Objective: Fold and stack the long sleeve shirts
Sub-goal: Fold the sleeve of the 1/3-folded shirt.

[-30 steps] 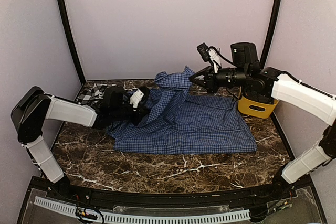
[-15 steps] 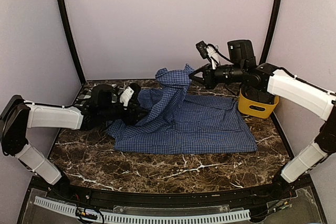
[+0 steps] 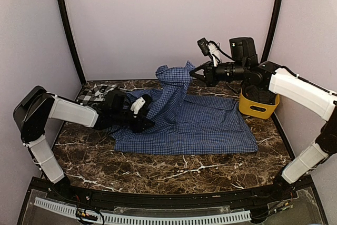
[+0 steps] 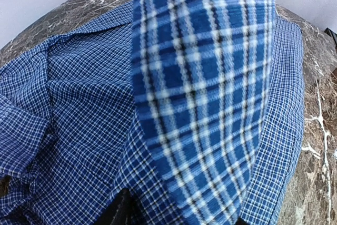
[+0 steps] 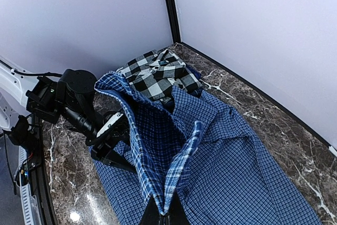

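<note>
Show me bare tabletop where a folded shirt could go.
Widest free patch: bare table between the blue shirt and the front edge. Narrower room lies right of it, before the yellow bin. Crowded: far-left corner, with the plaid shirt and left arm.

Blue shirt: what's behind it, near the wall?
A black-and-white plaid shirt lies bunched behind the blue shirt. Blue cloth covers its near edge, so part is hidden.
</note>
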`<action>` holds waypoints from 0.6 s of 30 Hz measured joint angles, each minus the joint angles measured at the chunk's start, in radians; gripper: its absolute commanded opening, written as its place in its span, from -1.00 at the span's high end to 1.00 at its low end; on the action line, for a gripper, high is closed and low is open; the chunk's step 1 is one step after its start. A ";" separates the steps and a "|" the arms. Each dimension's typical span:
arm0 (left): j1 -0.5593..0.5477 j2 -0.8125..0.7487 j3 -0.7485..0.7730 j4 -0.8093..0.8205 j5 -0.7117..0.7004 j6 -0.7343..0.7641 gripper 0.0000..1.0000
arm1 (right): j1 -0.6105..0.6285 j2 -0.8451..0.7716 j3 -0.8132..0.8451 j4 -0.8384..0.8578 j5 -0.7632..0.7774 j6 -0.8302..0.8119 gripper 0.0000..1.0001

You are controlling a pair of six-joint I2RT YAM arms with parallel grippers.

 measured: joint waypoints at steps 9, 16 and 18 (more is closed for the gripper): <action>0.056 0.012 0.003 0.074 0.000 -0.018 1.00 | -0.003 0.000 0.000 -0.002 -0.018 -0.001 1.00; 0.098 -0.007 0.002 0.079 -0.078 -0.024 1.00 | -0.003 0.014 0.008 -0.006 -0.019 -0.007 1.00; 0.104 -0.029 -0.004 0.078 -0.106 -0.027 1.00 | -0.003 0.028 0.018 -0.006 -0.018 -0.008 1.00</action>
